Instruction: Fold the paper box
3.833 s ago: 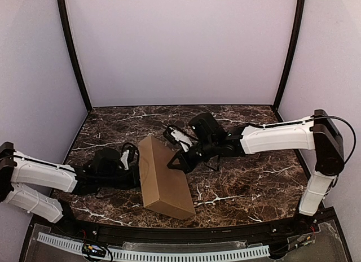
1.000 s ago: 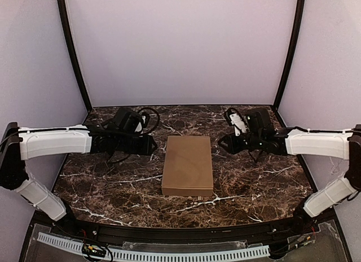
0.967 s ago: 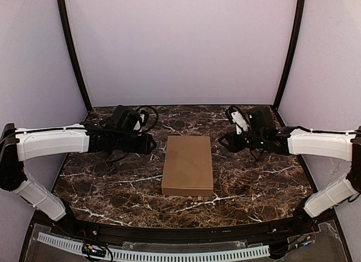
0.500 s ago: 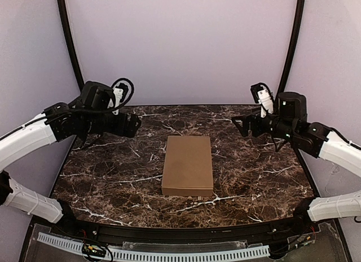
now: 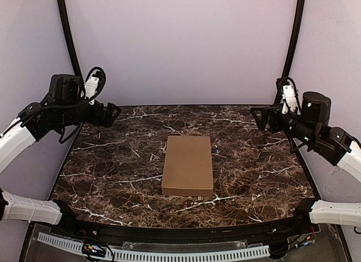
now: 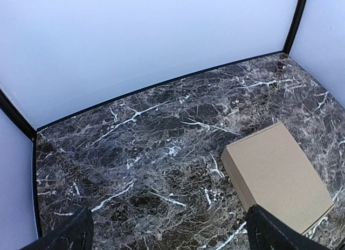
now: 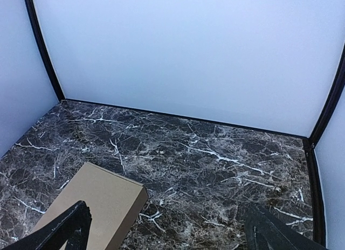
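While the paper box (image 5: 187, 166) is lying closed and flat on the counter (image 5: 254, 183), the left tool (image 5: 110, 113) and the right tool (image 5: 259, 118) are hovering beyond it, jaws apart and empty. Folding is looking finished; any retreat should be staying high, clear of it.

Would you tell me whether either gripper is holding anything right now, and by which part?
Nothing is held. The left gripper and right gripper both hang open in the air, well clear of the closed paper box lying on the table.
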### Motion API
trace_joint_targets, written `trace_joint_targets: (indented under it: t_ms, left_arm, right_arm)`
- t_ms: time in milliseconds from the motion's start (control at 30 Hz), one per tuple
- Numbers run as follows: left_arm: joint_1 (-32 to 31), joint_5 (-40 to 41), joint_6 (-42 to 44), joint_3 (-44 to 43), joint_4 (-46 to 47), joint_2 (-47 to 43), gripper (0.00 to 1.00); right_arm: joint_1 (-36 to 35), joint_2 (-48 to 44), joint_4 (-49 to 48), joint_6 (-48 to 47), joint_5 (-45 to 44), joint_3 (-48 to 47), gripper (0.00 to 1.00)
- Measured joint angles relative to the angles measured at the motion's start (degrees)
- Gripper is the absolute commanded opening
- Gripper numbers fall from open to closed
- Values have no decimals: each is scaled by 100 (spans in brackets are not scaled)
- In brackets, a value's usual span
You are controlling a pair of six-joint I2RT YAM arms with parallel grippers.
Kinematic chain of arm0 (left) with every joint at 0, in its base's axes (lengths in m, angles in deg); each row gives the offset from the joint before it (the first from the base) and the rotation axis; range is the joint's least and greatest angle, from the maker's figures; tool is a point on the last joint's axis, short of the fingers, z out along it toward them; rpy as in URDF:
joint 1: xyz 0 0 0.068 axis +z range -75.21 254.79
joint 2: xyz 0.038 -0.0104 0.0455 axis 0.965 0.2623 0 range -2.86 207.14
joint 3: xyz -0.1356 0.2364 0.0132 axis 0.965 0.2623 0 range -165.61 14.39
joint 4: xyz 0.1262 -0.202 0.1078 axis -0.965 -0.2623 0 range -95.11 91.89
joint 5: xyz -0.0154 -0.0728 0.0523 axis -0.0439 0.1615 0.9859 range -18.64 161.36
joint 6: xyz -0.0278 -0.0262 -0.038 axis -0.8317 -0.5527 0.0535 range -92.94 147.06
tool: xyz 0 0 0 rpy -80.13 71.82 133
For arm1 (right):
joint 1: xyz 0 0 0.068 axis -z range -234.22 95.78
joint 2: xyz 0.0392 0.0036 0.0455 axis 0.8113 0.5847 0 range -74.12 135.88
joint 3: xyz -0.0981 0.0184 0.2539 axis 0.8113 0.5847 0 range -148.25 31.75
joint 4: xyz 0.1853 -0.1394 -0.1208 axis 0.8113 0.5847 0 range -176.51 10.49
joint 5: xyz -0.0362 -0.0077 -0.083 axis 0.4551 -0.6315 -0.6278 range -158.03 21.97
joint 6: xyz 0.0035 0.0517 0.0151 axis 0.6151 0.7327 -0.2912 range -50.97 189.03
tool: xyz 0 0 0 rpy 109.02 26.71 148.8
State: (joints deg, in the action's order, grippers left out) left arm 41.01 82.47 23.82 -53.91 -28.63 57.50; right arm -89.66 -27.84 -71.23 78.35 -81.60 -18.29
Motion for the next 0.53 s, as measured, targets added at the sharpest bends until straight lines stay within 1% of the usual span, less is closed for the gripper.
trace_joint_targets:
  t_ms: [67, 133, 333, 533]
  left_arm:
    - [387, -409, -39, 129, 140, -107, 99]
    - [549, -750, -50, 197, 271, -181, 99]
    - [597, -1473, -109, 741, 782, -479, 99]
    - [603, -1694, -133, 966, 835, -658, 99]
  right_arm:
    - [0, -7, 68, 94, -13, 0, 99]
    - [0, 9, 166, 142, 144, 0, 99]
    - [0, 138, 184, 212, 544, 2, 99]
    - [0, 225, 133, 289, 404, 0, 99]
